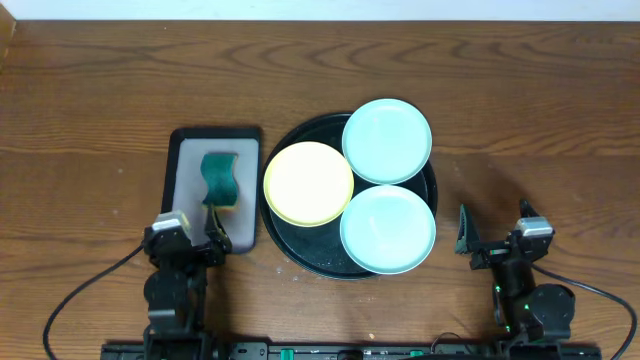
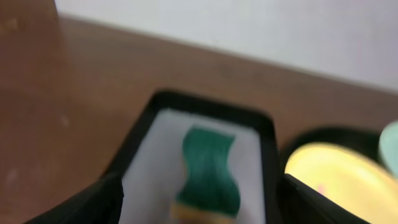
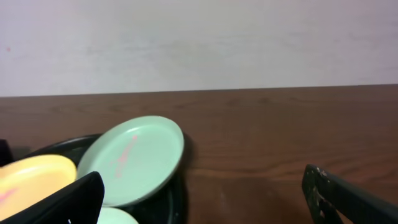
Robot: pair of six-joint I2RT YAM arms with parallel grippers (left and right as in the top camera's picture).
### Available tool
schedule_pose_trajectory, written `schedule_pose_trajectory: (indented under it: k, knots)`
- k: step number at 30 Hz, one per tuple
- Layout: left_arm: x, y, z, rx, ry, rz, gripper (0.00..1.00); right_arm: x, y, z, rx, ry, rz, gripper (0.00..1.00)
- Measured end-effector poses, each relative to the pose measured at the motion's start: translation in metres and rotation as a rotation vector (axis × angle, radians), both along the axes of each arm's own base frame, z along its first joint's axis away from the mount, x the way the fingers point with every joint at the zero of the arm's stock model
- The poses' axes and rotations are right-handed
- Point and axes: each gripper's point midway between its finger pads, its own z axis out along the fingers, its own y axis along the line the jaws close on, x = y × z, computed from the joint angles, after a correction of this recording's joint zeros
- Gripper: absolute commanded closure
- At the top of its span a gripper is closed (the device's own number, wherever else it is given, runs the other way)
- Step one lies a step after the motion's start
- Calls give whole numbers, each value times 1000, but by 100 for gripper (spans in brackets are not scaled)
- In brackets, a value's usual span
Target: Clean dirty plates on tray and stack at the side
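The round black tray (image 1: 292, 248) sits at the table's centre and holds three plates. These are a pale yellow plate (image 1: 308, 183) on the left, a mint plate (image 1: 387, 141) at the back and a second mint plate (image 1: 388, 229) at the front. The back mint plate (image 3: 134, 158) has a pink smear, and the yellow plate (image 3: 31, 177) also shows pink marks. My left gripper (image 1: 190, 232) is open and empty at the near end of the grey tray. My right gripper (image 1: 495, 238) is open and empty over bare table to the right of the black tray.
A rectangular grey tray with a black rim (image 1: 180, 190) lies left of the black tray. A green sponge with a yellow underside (image 1: 222, 180) lies in it, and shows in the left wrist view (image 2: 208, 168) between my fingers. A pale wall edge runs along the back.
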Motion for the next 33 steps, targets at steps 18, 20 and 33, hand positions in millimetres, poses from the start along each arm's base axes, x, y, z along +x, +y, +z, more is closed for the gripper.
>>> schedule_pose_trajectory:
  k: [18,20,33]
  knots:
    - [27,-2,80,-51,618,1,21,49,31,98,48,363,169,1]
    - [31,-3,86,-68,717,7,21,58,33,88,68,486,173,1]
    - [68,-4,78,-91,940,15,21,98,59,53,203,827,277,6]
